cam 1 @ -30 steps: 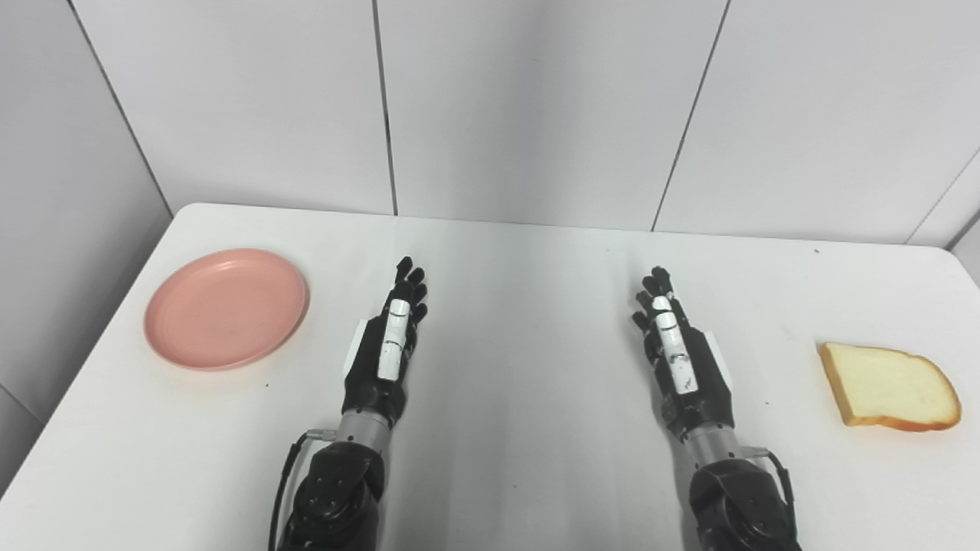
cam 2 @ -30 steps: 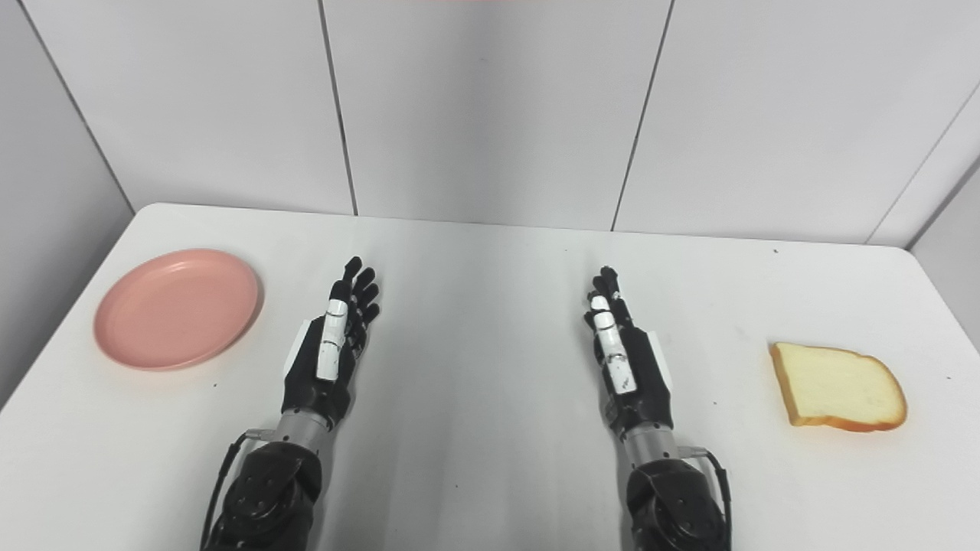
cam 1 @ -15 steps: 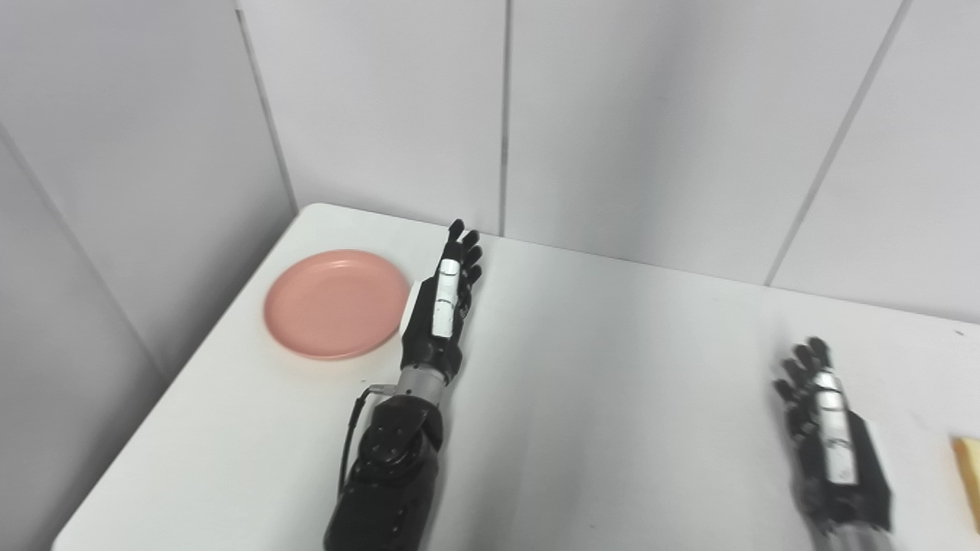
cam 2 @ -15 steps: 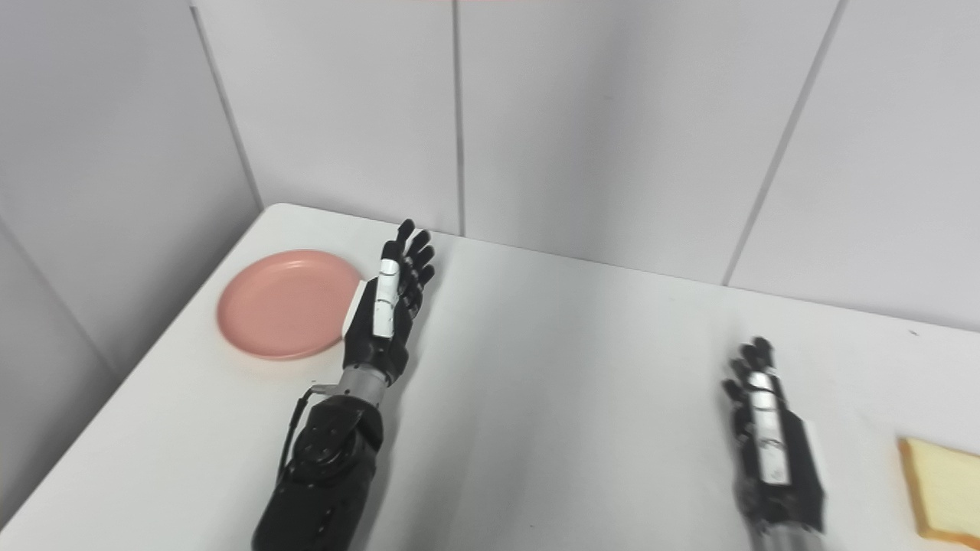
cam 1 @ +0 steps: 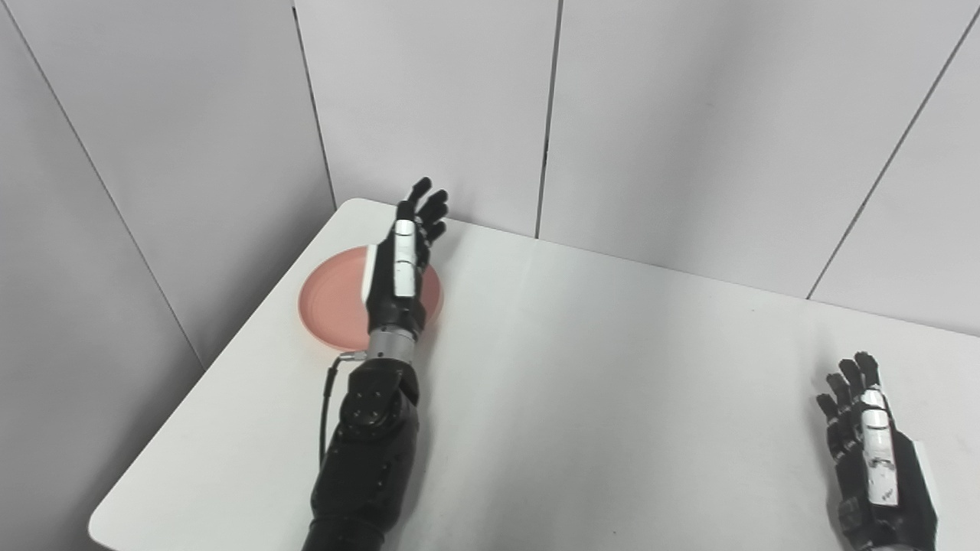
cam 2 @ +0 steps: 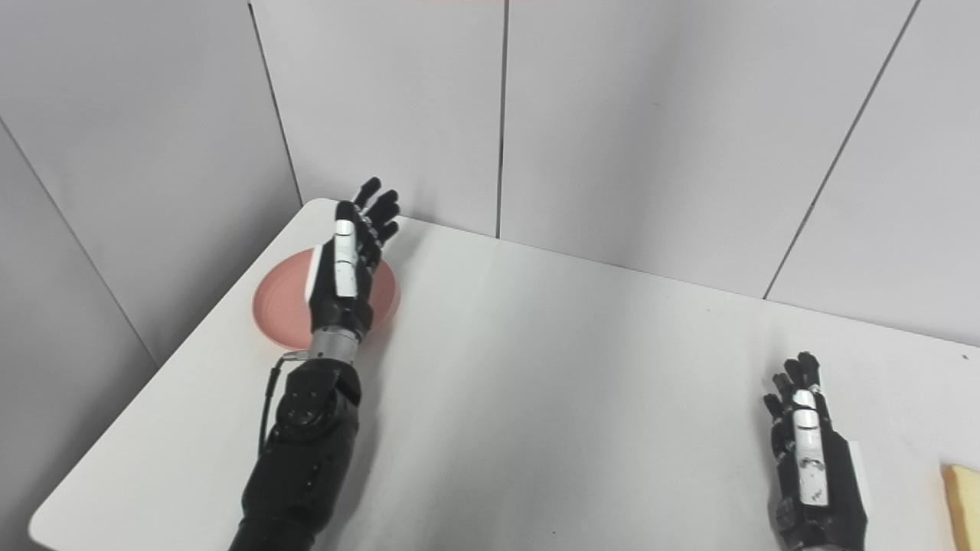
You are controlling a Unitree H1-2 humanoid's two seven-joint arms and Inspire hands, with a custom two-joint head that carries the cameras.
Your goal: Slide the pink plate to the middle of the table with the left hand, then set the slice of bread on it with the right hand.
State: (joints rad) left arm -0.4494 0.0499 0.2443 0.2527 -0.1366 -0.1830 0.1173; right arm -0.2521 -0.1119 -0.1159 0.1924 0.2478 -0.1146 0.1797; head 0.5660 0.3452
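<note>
Left hand (cam 1: pixel 400 269) hovered over pink plate (cam 1: pixel 333 302) at far-left table (cam 1: pixel 582 398) corner, fingers spread, grasping nothing; contact with plate unclear from this angle. Best approach: move past plate to its outer left side, push gently toward centre. Right hand (cam 2: pixel 813 459) rested unclenched, empty, near bread slice (cam 2: pixel 962 501) at right edge.

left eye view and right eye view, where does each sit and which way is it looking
Left eye view: on the head, looking down and leftward at the table's far left corner; shows the left hand over the pink plate and the right hand.
Right eye view: beside it, same aim; also catches the slice of bread at the right edge.
Shared: both open hands, plate, table, wall panels.
</note>
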